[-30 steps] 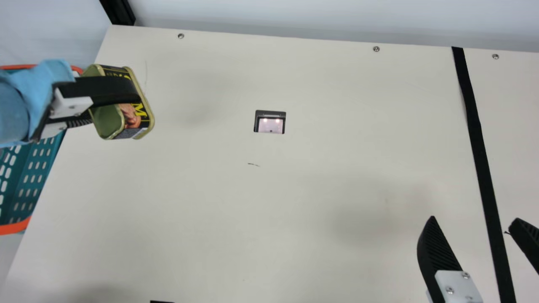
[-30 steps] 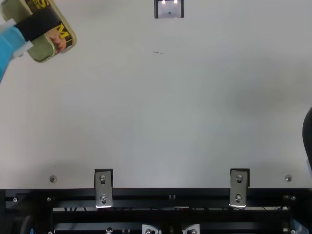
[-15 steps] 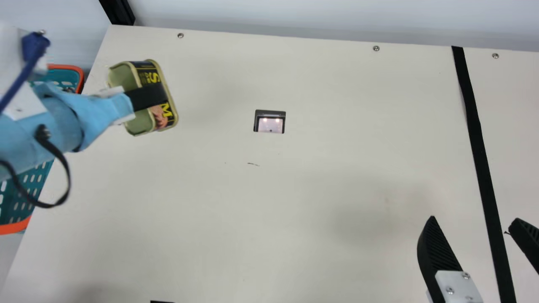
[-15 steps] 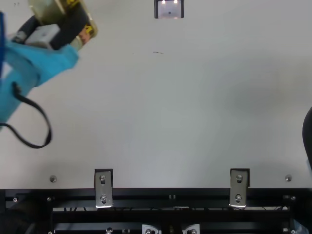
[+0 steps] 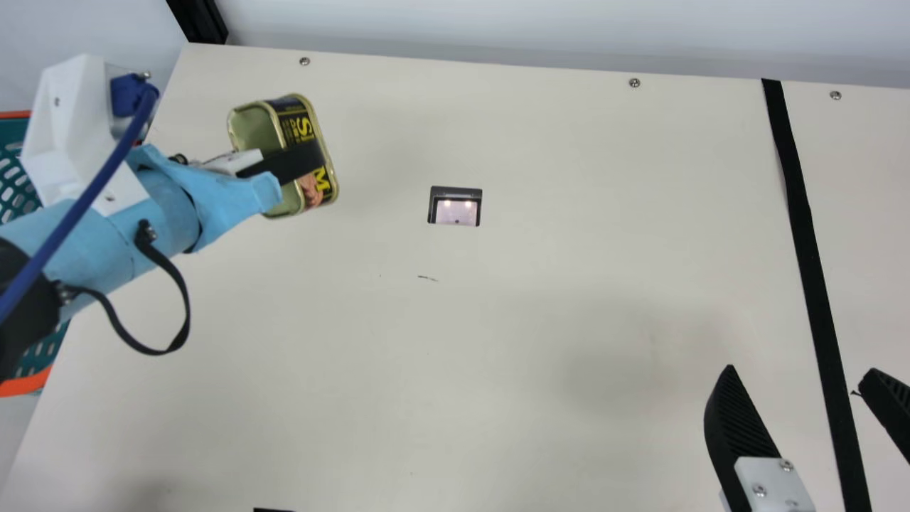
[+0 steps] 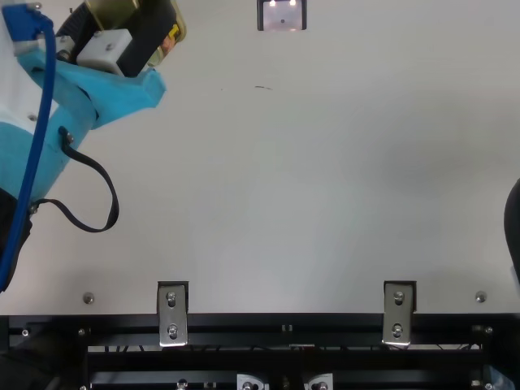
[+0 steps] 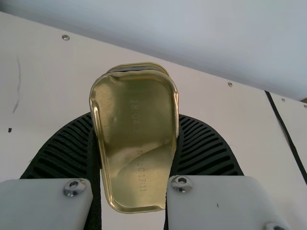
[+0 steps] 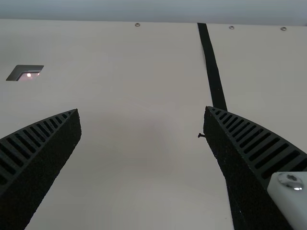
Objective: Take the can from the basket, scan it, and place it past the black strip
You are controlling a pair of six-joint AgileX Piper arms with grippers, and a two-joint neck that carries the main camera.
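Observation:
My left gripper [image 5: 298,162] holds the can [image 5: 323,186] tilted above the table's left part, left of the scanner window [image 5: 456,211]. In the left wrist view the can's gold end [image 7: 135,143] lies between both ribbed fingers of my left gripper [image 7: 135,127], which press on its sides. My right gripper [image 5: 800,373] stands open at the lower right of the main view, near the black strip [image 5: 810,242]. In the right wrist view my right gripper [image 8: 142,112] has a wide gap and nothing between its fingers. The basket [image 5: 28,385] is at the far left, partly behind my left arm.
The cream table [image 5: 533,320] stretches between the arms, with a small dark mark [image 5: 428,278] below the scanner window. Screws [image 5: 635,83] line its far edge, before a pale wall. Metal brackets [image 6: 172,313] and a black frame run along the near edge in the top view.
My left gripper has carried the can rightward from beside the basket, closer to the scanner window, and more of the left arm has come into view. My right gripper has kept still.

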